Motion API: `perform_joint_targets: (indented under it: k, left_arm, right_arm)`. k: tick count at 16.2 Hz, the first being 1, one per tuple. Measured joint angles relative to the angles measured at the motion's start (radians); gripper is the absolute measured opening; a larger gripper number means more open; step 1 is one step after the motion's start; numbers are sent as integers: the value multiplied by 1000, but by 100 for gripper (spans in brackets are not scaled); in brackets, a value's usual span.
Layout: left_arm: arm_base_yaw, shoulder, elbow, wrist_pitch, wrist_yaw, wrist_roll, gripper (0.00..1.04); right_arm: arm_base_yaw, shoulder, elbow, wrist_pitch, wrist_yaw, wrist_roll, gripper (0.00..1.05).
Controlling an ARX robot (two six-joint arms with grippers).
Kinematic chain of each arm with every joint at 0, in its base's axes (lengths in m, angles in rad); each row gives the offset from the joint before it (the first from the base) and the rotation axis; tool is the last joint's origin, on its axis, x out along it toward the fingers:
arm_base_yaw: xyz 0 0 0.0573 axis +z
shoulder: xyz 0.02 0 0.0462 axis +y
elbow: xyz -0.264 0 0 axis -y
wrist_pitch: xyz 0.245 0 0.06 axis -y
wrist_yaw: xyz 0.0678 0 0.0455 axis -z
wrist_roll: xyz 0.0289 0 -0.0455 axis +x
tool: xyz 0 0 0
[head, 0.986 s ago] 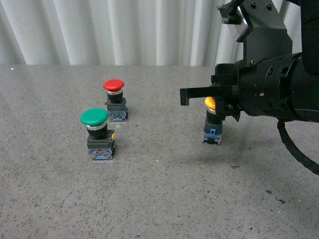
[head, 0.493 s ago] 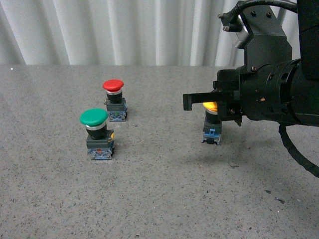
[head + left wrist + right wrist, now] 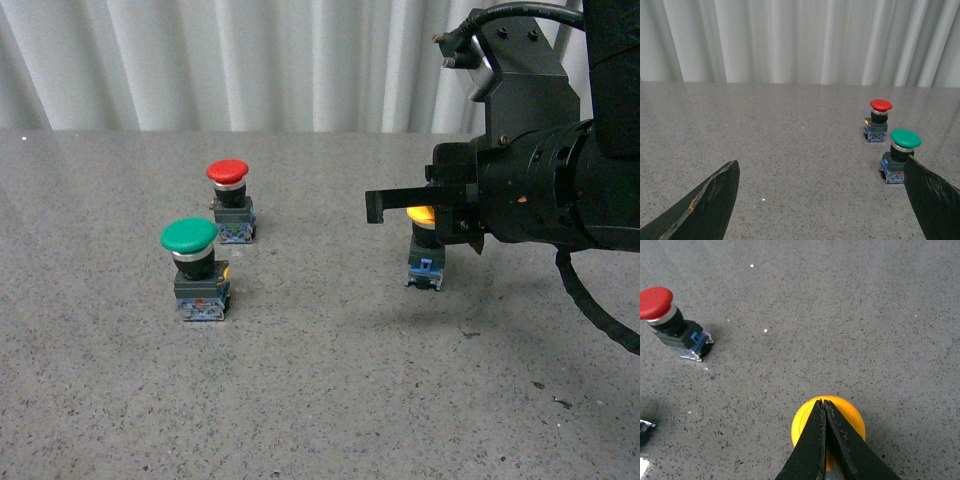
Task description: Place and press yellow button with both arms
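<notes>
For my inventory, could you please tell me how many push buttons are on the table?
3: green button front left, red button behind it, yellow button at right by the right gripper; the arm could hide more.

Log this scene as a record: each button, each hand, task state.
yellow button: upright on the table, to the right of the other two in the front view
green button: upright, nearest the front camera
red button: upright, behind the green one
right hand: shut, tips over the yellow cap; contact cannot be told
left hand: open, holding nothing, looking toward the green and red buttons
task state: press not confirmed
</notes>
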Motion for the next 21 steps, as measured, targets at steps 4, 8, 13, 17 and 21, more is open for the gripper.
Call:
perform_joint_targets:
  k: [4,8,13,17,21]
  left_arm:
    - [0,0,0,0,0,0,98]
    - [0,0,0,0,0,0,98]
    - [0,0,0,0,0,0,98]
    - [0,0,0,0,0,0,98]
    - [0,0,0,0,0,0,98]
  right_arm:
    - [-23,-195,-20,61,-1,72,2]
    - [-26,-441,-71,61,-43,133,2]
    - [-14,-834,-272,-88,202,92,2]
    - [-194,-1142,-544,-107,197,-111,2]
    - [-280,-1244,-679,-98,115,-127,2]
